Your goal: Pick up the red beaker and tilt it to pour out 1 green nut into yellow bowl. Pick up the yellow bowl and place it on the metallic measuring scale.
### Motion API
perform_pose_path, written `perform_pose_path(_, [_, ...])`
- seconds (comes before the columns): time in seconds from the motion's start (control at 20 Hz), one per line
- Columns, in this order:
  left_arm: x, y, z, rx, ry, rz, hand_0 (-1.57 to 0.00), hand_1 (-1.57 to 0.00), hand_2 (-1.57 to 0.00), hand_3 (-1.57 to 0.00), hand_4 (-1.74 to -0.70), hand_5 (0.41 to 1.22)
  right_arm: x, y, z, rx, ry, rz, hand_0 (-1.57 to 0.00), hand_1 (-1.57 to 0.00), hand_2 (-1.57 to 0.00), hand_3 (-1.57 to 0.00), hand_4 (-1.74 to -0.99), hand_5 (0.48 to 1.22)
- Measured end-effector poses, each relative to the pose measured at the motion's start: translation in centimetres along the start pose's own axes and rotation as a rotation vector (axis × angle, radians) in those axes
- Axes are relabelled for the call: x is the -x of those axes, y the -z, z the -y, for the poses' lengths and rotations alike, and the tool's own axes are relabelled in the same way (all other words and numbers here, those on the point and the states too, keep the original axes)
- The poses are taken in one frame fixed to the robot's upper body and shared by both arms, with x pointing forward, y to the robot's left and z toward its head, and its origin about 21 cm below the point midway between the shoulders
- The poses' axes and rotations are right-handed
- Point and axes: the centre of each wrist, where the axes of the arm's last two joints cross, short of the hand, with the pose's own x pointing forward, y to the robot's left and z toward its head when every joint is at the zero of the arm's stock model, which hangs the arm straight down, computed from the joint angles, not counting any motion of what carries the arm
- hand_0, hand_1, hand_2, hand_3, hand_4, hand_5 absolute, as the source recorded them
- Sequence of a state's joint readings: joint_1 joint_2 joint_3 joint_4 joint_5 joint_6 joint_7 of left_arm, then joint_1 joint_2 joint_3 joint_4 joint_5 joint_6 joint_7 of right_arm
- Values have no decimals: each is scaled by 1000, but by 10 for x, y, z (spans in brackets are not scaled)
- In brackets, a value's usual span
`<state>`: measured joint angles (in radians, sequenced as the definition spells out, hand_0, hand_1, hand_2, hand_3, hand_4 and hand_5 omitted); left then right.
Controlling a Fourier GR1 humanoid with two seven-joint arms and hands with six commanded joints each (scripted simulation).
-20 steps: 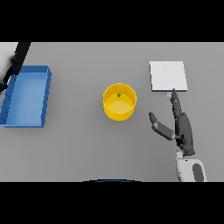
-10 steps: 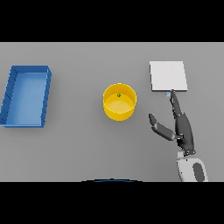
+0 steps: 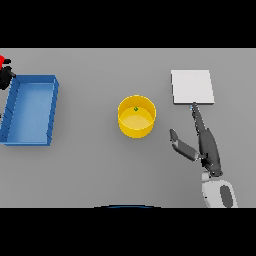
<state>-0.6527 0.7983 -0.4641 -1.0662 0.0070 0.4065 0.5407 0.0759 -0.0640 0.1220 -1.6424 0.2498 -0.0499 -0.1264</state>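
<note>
Head view shows our left hand (image 3: 6,76) back at the far-left edge, fingers unreadable, red beaker (image 3: 4,60) reappearing, nut (image 3: 135,108) inside yellow bowl (image 3: 136,116), so our spread-fingered right hand (image 3: 204,145) near the scale (image 3: 192,86) should lift next.

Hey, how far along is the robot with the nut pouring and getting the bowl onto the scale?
The pour looks done: a green nut lies inside the yellow bowl. The red beaker is at the left edge by the left hand, above the blue bin. The right hand rests open beside the bowl. Left: lifting the bowl onto the metallic measuring scale.
</note>
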Motion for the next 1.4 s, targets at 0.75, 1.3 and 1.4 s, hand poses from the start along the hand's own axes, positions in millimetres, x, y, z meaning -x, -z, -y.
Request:
perform_pose_path(0.75, [22, -28, 11, 258, 103, -68, -596, -483, -490, -462, -916, 723, 1, -7, 1, 2, -17, 11, 1, 1, 1, 1, -1182, 667])
perform_pose_path(1.3, [18, -22, 2, 287, 43, -3, -50, -41, -41, -39, -786, 671, -5, -4, -2, -2, -92, -10, 1, 1, 1, 1, -1198, 662])
perform_pose_path(1.4, [17, -21, 4, 276, 34, 11, -32, -26, -26, -24, -780, 679, -7, 0, -3, -51, -100, 11, 1, 1, 1, 1, -1162, 694])
